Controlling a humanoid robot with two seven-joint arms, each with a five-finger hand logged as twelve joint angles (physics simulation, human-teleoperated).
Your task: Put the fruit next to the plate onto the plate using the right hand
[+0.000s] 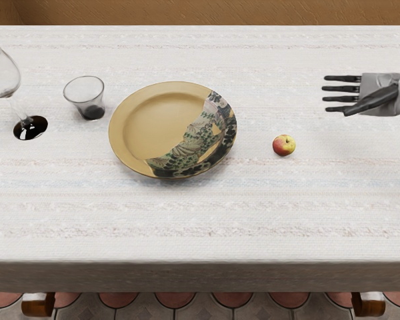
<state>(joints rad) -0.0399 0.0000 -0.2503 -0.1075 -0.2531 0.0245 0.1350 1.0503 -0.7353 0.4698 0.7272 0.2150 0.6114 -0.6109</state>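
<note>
While my right hand (pixel 368 95) hovers with fingers spread, holding nothing, the small red-yellow apple (pixel 284 145) lies near the round mustard-yellow plate (pixel 140 123).

Small red-yellow apple (pixel 284 145) lies near the right of the empty yellow plate (pixel 147 123).

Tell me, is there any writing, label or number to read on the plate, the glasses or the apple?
None: no words, numbers or signs show anywhere.
The plate bears only a painted scene, no letters.
The apple, the small glass and the wine glass carry no label.
</note>
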